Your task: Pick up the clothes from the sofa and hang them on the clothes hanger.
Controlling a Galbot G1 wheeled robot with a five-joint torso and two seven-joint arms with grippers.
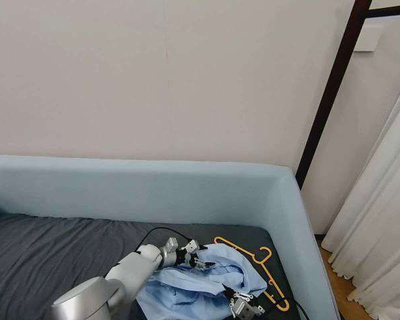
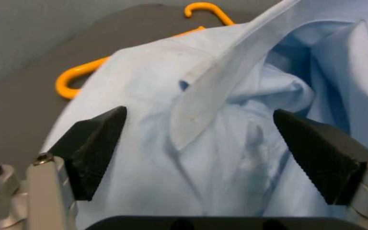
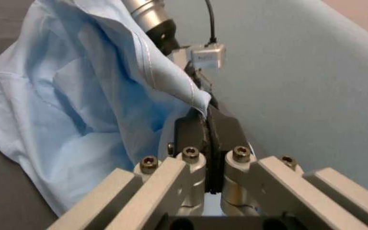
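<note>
nearest you, the right gripper [image 3: 203, 120] is pinched fully shut on an edge of the crumpled light blue cotton shirt [image 1: 200, 287], holding that edge raised so the cloth tents rather than lies flat. just beyond, the left gripper [image 2: 200, 115] hangs wide open over the collar area, holding nothing, probably lined up for a second grasp. the orange plastic hanger [image 2: 85, 67] lies partly under the shirt's far right side on the dark grey sofa seat [image 1: 53, 247], near the pale blue backrest [image 1: 153, 193].

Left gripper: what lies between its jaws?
In the left wrist view, the shirt lies between the open jaws of the left gripper; the right gripper pinches its edge.
</note>
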